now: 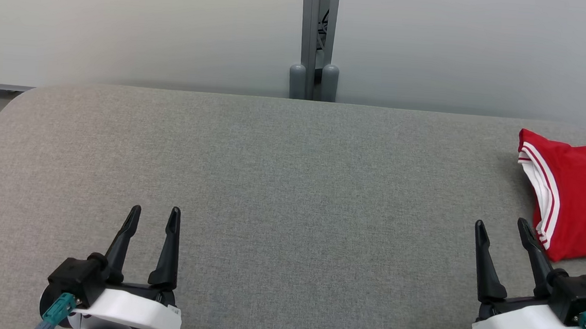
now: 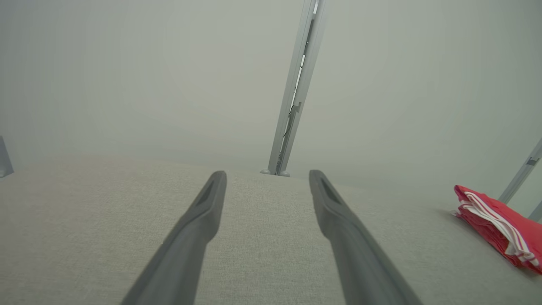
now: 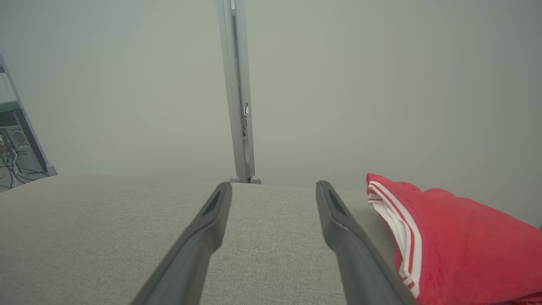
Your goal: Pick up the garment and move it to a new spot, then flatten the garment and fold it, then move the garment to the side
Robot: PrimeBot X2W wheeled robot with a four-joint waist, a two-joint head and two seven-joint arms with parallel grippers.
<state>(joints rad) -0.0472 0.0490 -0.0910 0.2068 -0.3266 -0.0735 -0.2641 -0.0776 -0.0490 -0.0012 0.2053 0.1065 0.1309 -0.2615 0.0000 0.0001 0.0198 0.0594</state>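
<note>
The garment (image 1: 577, 192) is red with white and red striped trim, folded into a compact stack at the right edge of the grey table (image 1: 271, 173). It also appears at the far right in the left wrist view as the garment (image 2: 495, 224), and close by in the right wrist view as the garment (image 3: 457, 237). My right gripper (image 1: 502, 228) stands open near the front right, its outer finger just left of the folded trim, holding nothing. Over at the front left, my left gripper (image 1: 155, 214) is open and empty above bare fabric.
A grey post with two rounded feet (image 1: 313, 81) stands behind the table's far edge, between pale wall panels. The table's rounded left corner (image 1: 14, 98) drops to the floor. A rack with cables (image 3: 17, 148) sits beyond the left side.
</note>
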